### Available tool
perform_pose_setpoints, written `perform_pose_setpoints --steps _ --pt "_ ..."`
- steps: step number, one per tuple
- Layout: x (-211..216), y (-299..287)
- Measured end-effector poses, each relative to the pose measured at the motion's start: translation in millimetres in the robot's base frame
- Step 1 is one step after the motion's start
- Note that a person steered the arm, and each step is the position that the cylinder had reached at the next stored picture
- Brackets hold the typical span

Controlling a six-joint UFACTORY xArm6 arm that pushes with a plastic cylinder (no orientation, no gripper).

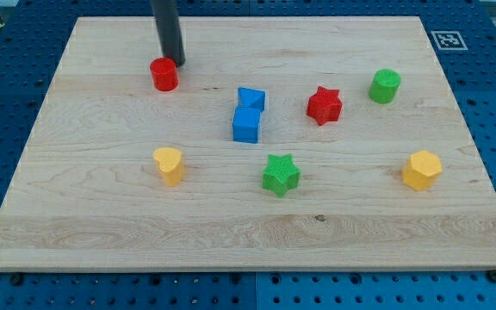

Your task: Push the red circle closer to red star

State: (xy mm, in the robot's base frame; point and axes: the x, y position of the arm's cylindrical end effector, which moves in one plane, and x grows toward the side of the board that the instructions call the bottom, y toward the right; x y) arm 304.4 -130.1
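Our tool here is only a straight dark rod, so it has no jaws to be apart or together, and it clamps on nothing; its lower end, my tip (179, 62), rests on the wooden surface (102, 232) in the far left part. The red circle (164, 74) stands just beside my tip, slightly to the left of it and a little nearer to us. We cannot tell if they touch or if a thin gap remains.

The red star (324, 105) lies well apart from the circle, to the right and somewhat nearer. This is the relation that matters: the circle must travel to the right, but my tip stands on its far right side (that is, roughly on the side toward the star). In our judgement, a push from this place would send the circle away, so my tip should first go around to the left side of the circle.

Two blue blocks (248, 114), one touching the other, sit between circle and star, a little below the straight line. The path may pass close to them.
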Motion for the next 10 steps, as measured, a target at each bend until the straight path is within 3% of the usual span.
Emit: perform_pose_setpoints --steps 3,4,6,8,10 --pt "43.9 -34.0" --pt "79.5 -59.0" --pt "90.8 -66.9" --pt "90.6 1.9" --pt "90.3 32.5"
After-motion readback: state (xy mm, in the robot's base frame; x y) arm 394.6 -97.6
